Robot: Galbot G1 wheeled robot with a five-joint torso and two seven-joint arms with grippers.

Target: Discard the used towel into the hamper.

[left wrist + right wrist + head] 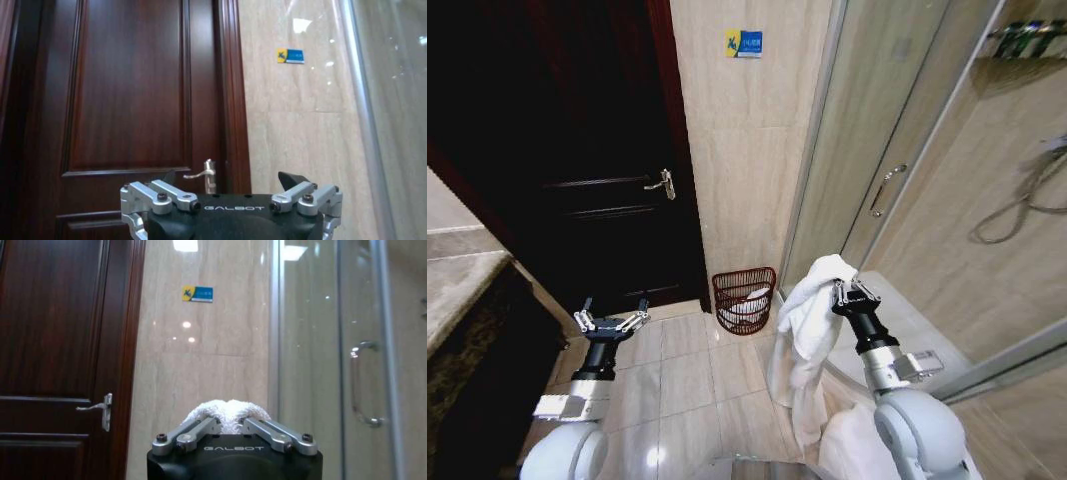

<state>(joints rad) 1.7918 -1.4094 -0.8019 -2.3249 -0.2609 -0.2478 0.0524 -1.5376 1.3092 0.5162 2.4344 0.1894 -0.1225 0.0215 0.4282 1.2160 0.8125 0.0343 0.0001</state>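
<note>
The towel (807, 340) is a white, soft cloth, bunched at its top between the fingers of the right hand (851, 293) and hanging below and beside that hand in long loose folds that reach down toward the floor (687, 380). In the right wrist view a rounded tuft of it (227, 415) pokes up between the two fingers, so the right hand is clenched on the towel. It looks light and limp rather than stiff: it will sag, swing and trail wherever the hand goes, and the low-hanging end could catch on a rim. A pinch on a thick gathered fold near the top, as here, seems the surest hold, since a thin single layer could slide out. The hamper (745, 300) stands on the floor ahead of the right hand and a little toward the left hand's side, against the tiled wall (747, 150), apart from the towel, with something pale already lying inside it. The towel is not yet over the hamper's opening. The left hand (611, 322) hangs farther off on the other side, near the dark wooden door (577, 150), with its fingers spread wide and nothing between them. Beyond the right hand is the glass shower door (897, 150).
</note>
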